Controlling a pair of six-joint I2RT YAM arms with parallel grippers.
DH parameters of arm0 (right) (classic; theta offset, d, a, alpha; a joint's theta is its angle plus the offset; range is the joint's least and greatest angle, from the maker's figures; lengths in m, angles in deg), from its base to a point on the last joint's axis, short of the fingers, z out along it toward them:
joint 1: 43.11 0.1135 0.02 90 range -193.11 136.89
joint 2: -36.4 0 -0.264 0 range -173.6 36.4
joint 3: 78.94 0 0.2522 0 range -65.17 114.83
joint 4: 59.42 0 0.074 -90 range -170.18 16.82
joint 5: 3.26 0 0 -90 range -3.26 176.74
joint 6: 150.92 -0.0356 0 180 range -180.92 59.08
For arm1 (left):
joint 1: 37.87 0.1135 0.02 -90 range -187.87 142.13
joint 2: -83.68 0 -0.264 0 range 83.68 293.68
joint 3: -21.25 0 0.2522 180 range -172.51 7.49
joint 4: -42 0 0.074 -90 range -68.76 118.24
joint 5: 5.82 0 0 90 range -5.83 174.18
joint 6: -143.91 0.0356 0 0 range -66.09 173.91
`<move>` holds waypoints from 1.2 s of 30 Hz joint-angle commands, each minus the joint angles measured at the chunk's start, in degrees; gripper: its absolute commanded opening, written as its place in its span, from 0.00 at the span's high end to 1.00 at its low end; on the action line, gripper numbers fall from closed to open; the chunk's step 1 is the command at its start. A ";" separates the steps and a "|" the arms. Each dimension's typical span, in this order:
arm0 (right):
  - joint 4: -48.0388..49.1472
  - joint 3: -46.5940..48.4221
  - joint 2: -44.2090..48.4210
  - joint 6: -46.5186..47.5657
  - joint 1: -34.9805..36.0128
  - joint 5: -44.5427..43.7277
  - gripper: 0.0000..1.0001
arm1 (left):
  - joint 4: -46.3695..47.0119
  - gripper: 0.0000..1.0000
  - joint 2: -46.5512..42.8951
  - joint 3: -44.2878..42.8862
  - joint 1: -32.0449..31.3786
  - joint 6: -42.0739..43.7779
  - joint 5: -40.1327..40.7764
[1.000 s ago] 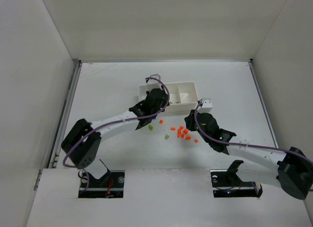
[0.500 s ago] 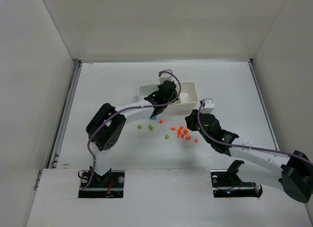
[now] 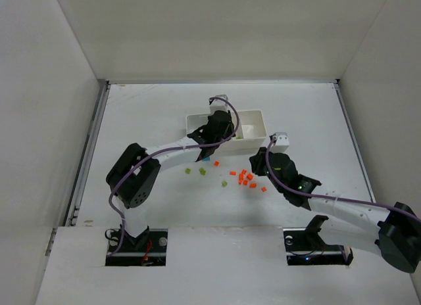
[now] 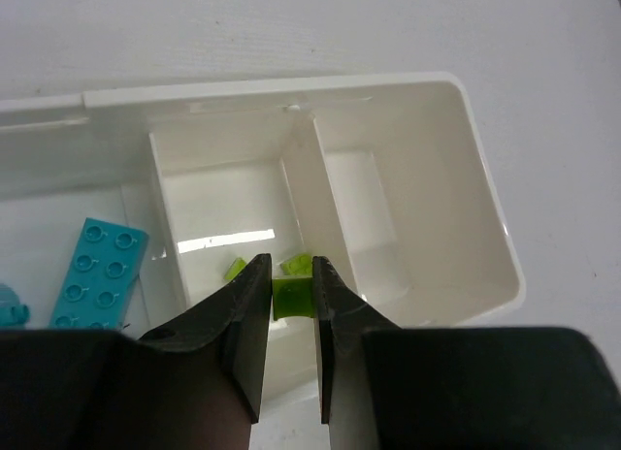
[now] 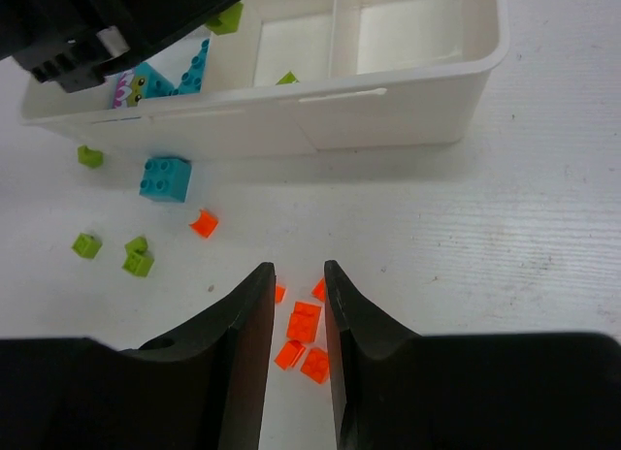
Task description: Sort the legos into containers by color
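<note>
My left gripper (image 4: 291, 293) is shut on a lime green lego (image 4: 293, 299) and holds it above the middle compartment of the white tray (image 4: 488, 193). Two more green legos (image 4: 236, 269) lie in that compartment, and teal-blue legos (image 4: 97, 268) lie in the left one. The right compartment looks empty. My right gripper (image 5: 298, 275) is open and hovers well above the table, beside a cluster of orange legos (image 5: 305, 321). In the top view the left gripper (image 3: 219, 125) is over the tray (image 3: 258, 114) and the right gripper (image 3: 258, 165) is beside the orange cluster (image 3: 245, 179).
On the table in front of the tray lie a teal-blue lego (image 5: 164, 176), a single orange lego (image 5: 203, 223) and a few green legos (image 5: 136, 257). The top view shows green legos (image 3: 202, 171) left of the orange cluster. White walls enclose the table.
My left gripper has moved down and sideways over the tray to above its middle compartment, carrying the green lego. The right gripper has barely shifted.
</note>
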 commanded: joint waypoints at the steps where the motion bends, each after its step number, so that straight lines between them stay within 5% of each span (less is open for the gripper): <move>1: 4.66 -0.96 1.19 -0.04 -0.34 -1.49 0.68 | 3.38 0.85 -8.32 3.06 1.26 3.45 0.07; 7: 5.73 0.26 0.31 -2.66 -1.66 -0.96 0.67 | 2.77 0.84 -14.65 9.58 3.64 2.58 0.24; 11: -1.63 6.57 2.15 -7.50 -3.76 0.62 0.65 | -4.42 0.83 -15.45 4.94 3.56 2.66 -3.36; 21: -15.01 13.18 3.56 -9.00 -7.90 -0.35 0.64 | -10.07 0.82 -6.77 -7.20 4.08 3.19 -7.23; 36: -16.42 11.60 4.88 -8.91 -12.03 5.63 0.61 | -12.00 0.82 5.90 -14.94 4.61 3.63 -9.07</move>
